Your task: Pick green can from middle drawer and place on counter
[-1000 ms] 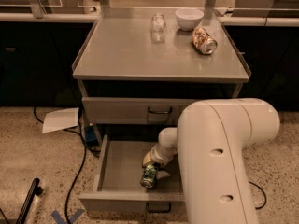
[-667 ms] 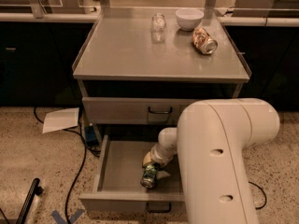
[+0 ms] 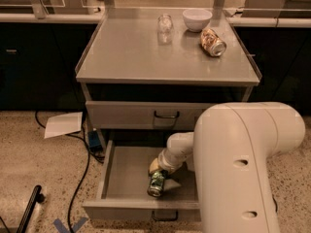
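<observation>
The green can (image 3: 157, 184) lies on its side in the open middle drawer (image 3: 124, 171), near the drawer's front wall and just left of its centre. My gripper (image 3: 163, 174) reaches down into the drawer from the right, at the end of the white arm, and sits right at the can's upper end, touching or nearly touching it. The counter (image 3: 141, 57) is the grey cabinet top above the drawers. My large white arm housing hides the drawer's right part.
On the counter stand a clear glass jar (image 3: 165, 23), a white bowl (image 3: 197, 19) and an orange-brown and silver can (image 3: 213, 42) lying on its side. The top drawer (image 3: 146, 115) is closed. A sheet of paper (image 3: 63, 124) and cables lie on the floor at the left.
</observation>
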`<state>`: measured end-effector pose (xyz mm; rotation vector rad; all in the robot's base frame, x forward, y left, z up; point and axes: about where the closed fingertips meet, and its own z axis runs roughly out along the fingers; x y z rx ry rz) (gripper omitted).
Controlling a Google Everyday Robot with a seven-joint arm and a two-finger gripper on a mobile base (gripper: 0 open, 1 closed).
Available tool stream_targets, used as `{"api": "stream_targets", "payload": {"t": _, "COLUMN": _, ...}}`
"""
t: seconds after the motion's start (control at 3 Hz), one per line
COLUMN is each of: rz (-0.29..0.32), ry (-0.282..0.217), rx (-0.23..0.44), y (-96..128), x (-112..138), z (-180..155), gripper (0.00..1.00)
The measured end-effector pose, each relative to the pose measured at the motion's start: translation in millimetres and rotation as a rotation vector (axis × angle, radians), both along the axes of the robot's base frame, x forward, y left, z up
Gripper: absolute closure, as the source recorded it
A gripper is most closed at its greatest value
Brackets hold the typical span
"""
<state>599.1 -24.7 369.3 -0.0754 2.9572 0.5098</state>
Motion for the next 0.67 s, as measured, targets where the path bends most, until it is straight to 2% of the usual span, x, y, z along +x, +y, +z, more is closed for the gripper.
{"api": "stream_targets", "payload": {"t": 0.33, "rz": 0.05, "ry": -0.057, "rx": 0.038, "y": -10.4, "x": -19.1, "z": 34.5, "gripper": 1.0}}
{"api": "stream_targets", "payload": {"t": 0.67, "rz": 0.112, "ry": -0.158, "rx": 0.097, "y": -30.1, "x": -43.5, "z": 83.1, "gripper": 1.0}}
